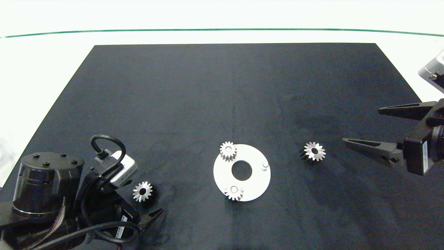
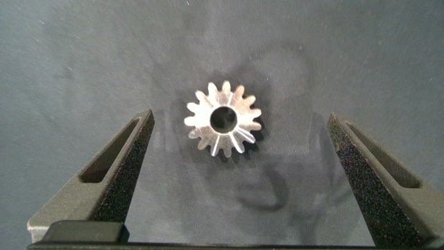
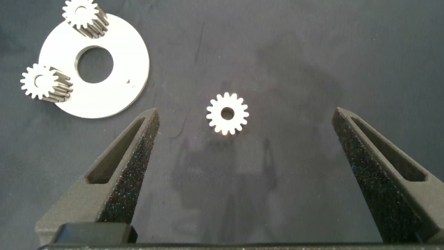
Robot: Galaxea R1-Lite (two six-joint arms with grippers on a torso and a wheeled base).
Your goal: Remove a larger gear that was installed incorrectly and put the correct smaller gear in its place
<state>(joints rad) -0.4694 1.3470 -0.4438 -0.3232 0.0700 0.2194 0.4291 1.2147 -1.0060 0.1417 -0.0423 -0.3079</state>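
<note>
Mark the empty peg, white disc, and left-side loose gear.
empty peg point(image 1: 265, 164), head view, its top.
white disc point(image 1: 255, 187), head view, bare face.
left-side loose gear point(image 2: 205, 125), left wrist view, toothed face.

No text, brand, number or sign can be read anywhere in these views. The left arm, at the table's near left corner, carries a small white label on its wrist housing, and the right arm, at the table's right edge, carries a white strip on its wrist block, but whatever is printed on either is too small to make out.
</note>
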